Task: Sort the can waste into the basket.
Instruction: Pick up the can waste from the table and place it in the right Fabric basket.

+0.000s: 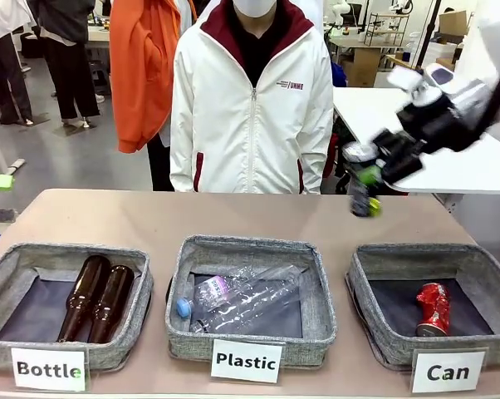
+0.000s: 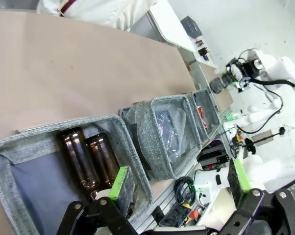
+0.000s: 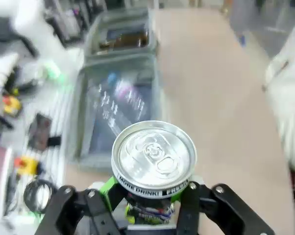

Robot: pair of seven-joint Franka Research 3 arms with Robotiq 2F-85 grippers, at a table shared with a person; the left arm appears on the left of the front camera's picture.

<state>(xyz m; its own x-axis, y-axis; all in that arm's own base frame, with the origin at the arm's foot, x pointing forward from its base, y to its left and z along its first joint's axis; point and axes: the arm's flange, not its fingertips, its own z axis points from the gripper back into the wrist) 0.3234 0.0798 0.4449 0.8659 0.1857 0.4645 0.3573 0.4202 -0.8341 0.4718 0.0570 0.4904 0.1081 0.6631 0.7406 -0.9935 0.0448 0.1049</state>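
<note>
Tan table (image 1: 233, 218), right tool (image 1: 368, 193) raised, clamping black can (image 3: 154, 159)

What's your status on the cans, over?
Right tool shut on black can, lifted behind Can basket. Left tool open over Bottle basket. Red can already binned. Nothing blocking.

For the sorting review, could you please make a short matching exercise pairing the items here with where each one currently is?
Things:
1. red can
2. black can
3. brown bottles
4. clear plastic bottle

Places:
A. basket labelled Plastic
B. held in the right gripper, above the table
C. basket labelled Can
D. basket labelled Bottle

Pairs: 1-C, 2-B, 3-D, 4-A
</note>
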